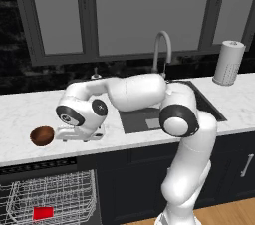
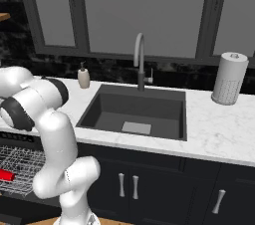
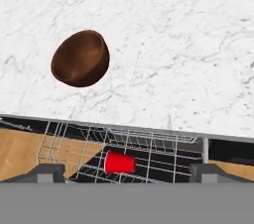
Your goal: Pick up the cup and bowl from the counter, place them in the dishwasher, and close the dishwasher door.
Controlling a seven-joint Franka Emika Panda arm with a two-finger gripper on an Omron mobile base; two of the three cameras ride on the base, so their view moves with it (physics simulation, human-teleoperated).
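the pincer [image 3: 127, 172] hangs wide open and empty above the bench [image 3: 173, 44]; bowl [image 3: 79, 58] on it, cup [image 3: 119, 162] lying in the dishwasher [image 3: 149, 156] rack; no writing readable.

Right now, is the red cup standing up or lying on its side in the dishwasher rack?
Lying on its side. In the hand view the cup rests lengthwise on the white wire rack, below the counter edge.

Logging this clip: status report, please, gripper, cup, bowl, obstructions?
Gripper open, empty, above counter edge. Cup lying in dishwasher rack. Bowl on counter, untouched. Nothing between gripper and bowl.
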